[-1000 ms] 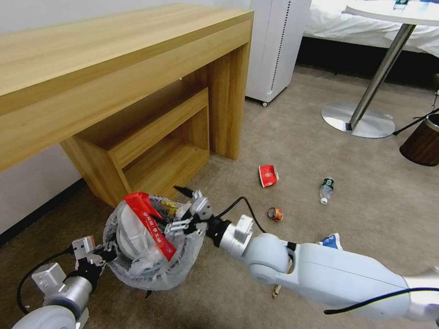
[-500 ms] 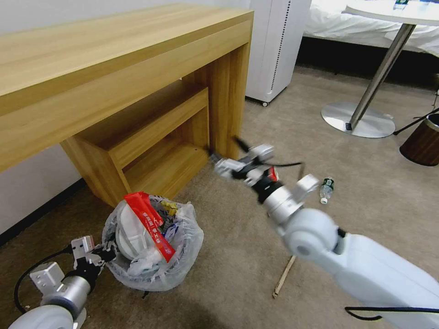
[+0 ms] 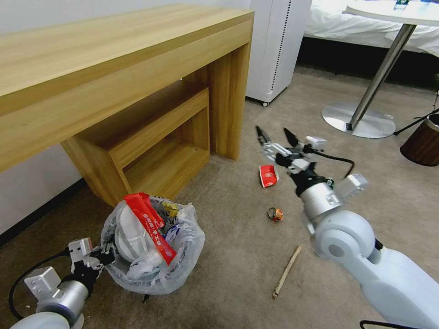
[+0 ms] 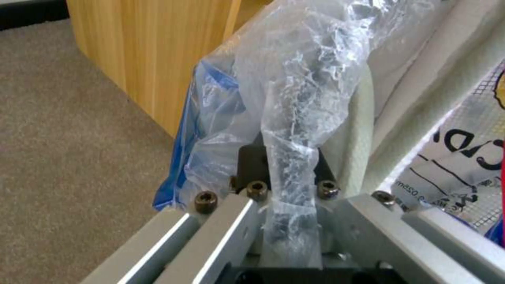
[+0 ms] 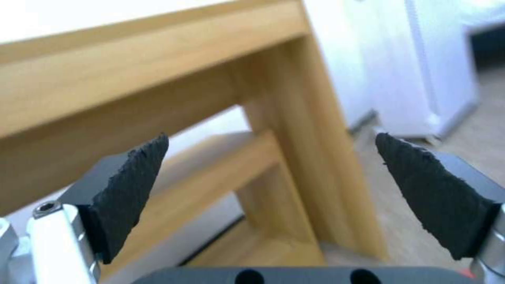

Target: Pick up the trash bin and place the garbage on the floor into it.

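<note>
The trash bin, lined with a crinkly white bag, stands on the carpet in front of the desk. It holds a red wrapper, a white slipper and other litter. My left gripper is shut on the bag-covered rim at the bin's near left side. My right gripper hangs open and empty in the air, just beyond a red-white paper cup lying on the floor. Its fingertips stand wide apart. A small orange can and a wooden stick lie nearer me on the carpet.
A wooden desk with a low shelf stands behind the bin. A white cabinet is at the back. To the right are a round table's metal base and a brown wood-grain bin.
My right arm has swung up and to the right, away from the trash bin, and now hangs open past the paper cup. The left gripper has kept its hold on the rim.
</note>
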